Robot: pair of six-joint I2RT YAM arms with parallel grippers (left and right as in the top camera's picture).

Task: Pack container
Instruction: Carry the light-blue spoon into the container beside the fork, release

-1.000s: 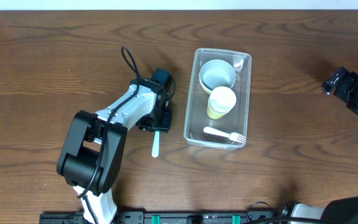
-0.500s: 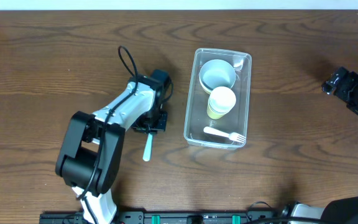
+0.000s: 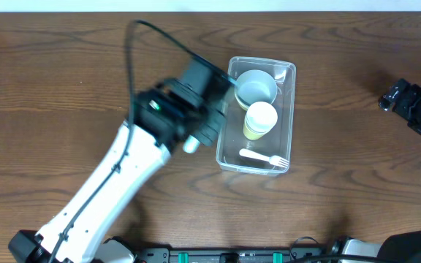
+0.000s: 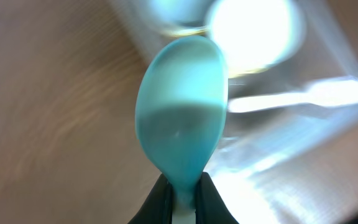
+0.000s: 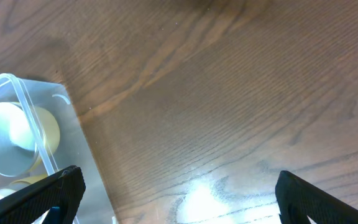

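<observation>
You're holding the teal spoon (image 4: 180, 118) pinched tight in the left gripper (image 4: 184, 198), hovering just left of the container (image 3: 292, 117), whose long axis is running near-to-far.

the gripper (image 4: 182, 194) pinches a teal spoon (image 4: 180, 118) by its neck, the bowl end up and filling mid-frame. behind it, blurred, the clear container (image 4: 291, 168) holds a white fork (image 4: 297, 99) and a pale cup (image 4: 253, 31). wood table (image 4: 48, 124) lies left.

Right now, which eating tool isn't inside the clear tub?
The teal spoon, pinched in the left fingers beside the tub. The white fork lies inside it, on the bottom.
</observation>
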